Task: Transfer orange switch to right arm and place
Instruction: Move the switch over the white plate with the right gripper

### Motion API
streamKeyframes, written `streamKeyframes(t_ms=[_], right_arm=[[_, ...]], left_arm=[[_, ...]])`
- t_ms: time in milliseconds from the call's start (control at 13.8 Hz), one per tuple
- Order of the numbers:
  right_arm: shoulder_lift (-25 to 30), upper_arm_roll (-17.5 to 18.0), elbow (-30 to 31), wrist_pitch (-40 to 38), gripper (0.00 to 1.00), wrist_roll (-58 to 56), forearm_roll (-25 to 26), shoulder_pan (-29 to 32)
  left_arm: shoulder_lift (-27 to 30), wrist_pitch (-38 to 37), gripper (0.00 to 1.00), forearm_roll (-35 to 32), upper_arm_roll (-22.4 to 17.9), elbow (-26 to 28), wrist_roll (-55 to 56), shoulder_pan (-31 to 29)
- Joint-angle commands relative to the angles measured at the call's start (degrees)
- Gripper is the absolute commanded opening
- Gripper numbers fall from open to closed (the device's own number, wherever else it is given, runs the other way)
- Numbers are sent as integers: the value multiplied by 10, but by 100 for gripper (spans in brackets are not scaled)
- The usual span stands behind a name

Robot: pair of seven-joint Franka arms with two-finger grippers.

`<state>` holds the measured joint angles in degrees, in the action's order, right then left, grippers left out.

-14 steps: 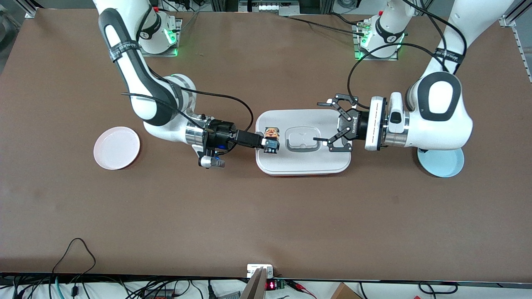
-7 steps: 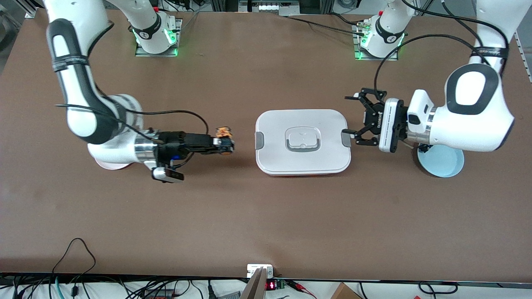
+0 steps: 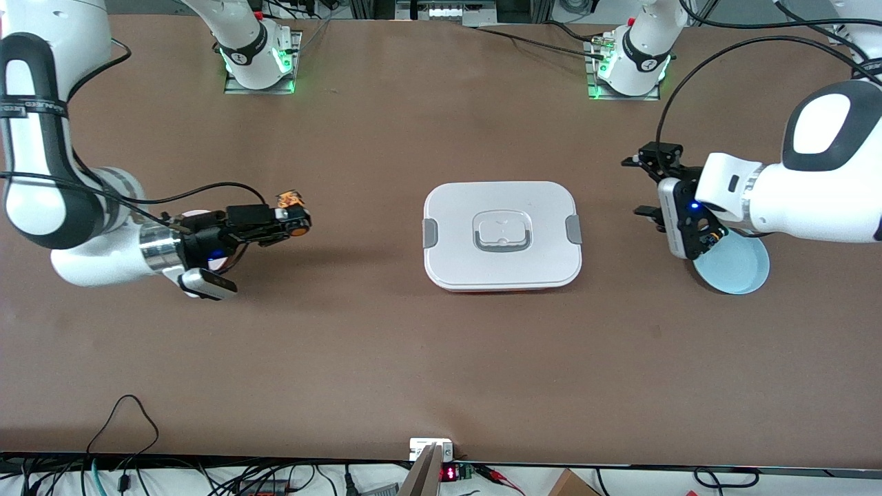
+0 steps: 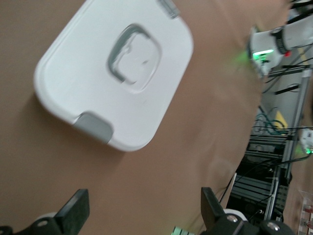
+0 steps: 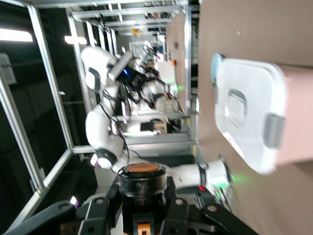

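Front view, from the right arm's end of the table across to the left arm's: the right arm reached in high over the brown table (image 3: pixel 386 358), its silver wrist cuff above a pink plate (image 3: pixel 195 215), of which only a sliver showed. The right gripper (image 3: pixel 295 219) hung over bare tabletop between that plate and the white lidded container (image 3: pixel 501 234), its slim black fingers pinched on the orange switch (image 3: pixel 290 200). The switch was held clear of the surface, apart from the container. At mid-table the container sat closed, a grey latch at each end and a recessed grey handle in its lid. Toward the left arm's end, the left gripper (image 3: pixel 651 186) hovered over the table beside a light blue plate (image 3: pixel 737 267), its black linkage fingers spread wide with nothing between them. The left arm's wrist overlapped the plate's edge.

The right wrist view showed the orange switch (image 5: pixel 142 177) seated upright between the gripper's pads, orange cap on top, with the white container (image 5: pixel 249 115) well off. The left wrist view showed the two parted fingertips (image 4: pixel 74 210) framing bare tabletop, the container (image 4: pixel 117 68) lying apart from them.
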<state>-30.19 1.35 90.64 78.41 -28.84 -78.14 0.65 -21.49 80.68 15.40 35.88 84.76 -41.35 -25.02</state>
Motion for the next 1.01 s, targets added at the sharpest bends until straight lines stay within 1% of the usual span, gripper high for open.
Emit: streamKeyframes(t_ms=[0,72,217,290,362,507,579,652,724,797,869,941], right_arm=[[20,-6,-27,-50,0,20,73,20],[30,-20,-29,-50,0,27,113,16],[57,-24,-30,-48,0,28,194,17],[71,-25,-30,-41,0,29,237,16],[88,-28,-30,-29,0,28,286,15],[119,-41,-30,-3,0,28,392,-5],[131,-56,-30,5,0,27,433,-24],[138,-91,-29,12,0,28,473,-64],[144,-144,-30,22,0,29,511,-117],[146,-196,-30,38,0,31,552,-169],[147,-216,-29,56,0,35,588,-190],[151,-217,-23,76,0,40,612,-187]], left_arm=[[3,-30,100,-117,9,-41,73,1],[4,-31,100,-157,11,-46,98,3],[7,-31,100,-232,16,-53,129,8],[7,-35,100,-274,18,-67,130,15],[7,-46,100,-300,18,-81,130,21],[1,-46,100,-308,4,-118,130,24],[0,-42,100,-307,-11,-133,136,25],[-1,-24,100,-302,-31,-137,153,26],[13,23,100,-292,-65,-130,182,45],[28,74,100,-275,-120,-118,216,88],[42,97,100,-250,-176,-109,258,128],[51,98,100,-219,-215,-101,306,151]])
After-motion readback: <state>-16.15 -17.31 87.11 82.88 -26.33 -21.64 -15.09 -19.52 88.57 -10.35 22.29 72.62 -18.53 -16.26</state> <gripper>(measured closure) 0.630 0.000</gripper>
